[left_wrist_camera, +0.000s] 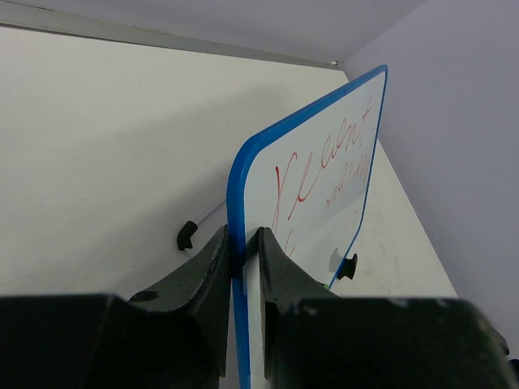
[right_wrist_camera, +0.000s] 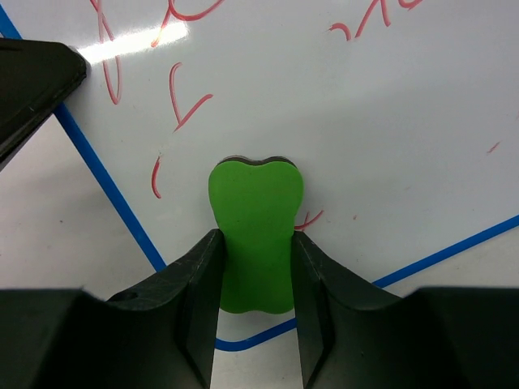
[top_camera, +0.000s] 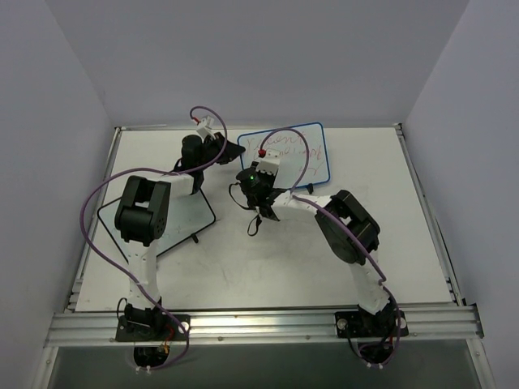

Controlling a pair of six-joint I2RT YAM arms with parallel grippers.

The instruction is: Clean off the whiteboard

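Top external view: two arms reach up the frame across a white table (top_camera: 389,235) toward the whiteboard (top_camera: 312,154), which sits in the upper middle of the picture, near the table's far edge. The left arm (top_camera: 142,215) bends in from the lower left and the right arm (top_camera: 349,227) from the lower right.

In the left wrist view, the left gripper (left_wrist_camera: 242,239) is clamped on the board's blue frame at bottom centre. It holds the board by its edge, with two small black feet (left_wrist_camera: 186,237) showing lower down. In the right wrist view, the right gripper (right_wrist_camera: 255,239) is closed around a green eraser (right_wrist_camera: 255,194), whose tip is pressed to the white face at centre frame. Red writing (right_wrist_camera: 182,101) runs across the upper half of that view, so most of the wiping looks to remain.

To do the job well, the eraser's felt should stay flat on the board while the arm makes overlapping passes up through the strokes. The left clamp has to hold firm against that push, or the board could swing or slip. The strokes beside the left fingers call for care, as the two grippers would come close there.

Plain pale walls (top_camera: 243,57) enclose the table on three sides under even light. The tabletop is matt white with faint scuffs. A black-framed whiteboard (top_camera: 190,219) lies flat at centre left, partly under the left arm, and a metal rail (top_camera: 268,324) crosses the bottom of the frame.
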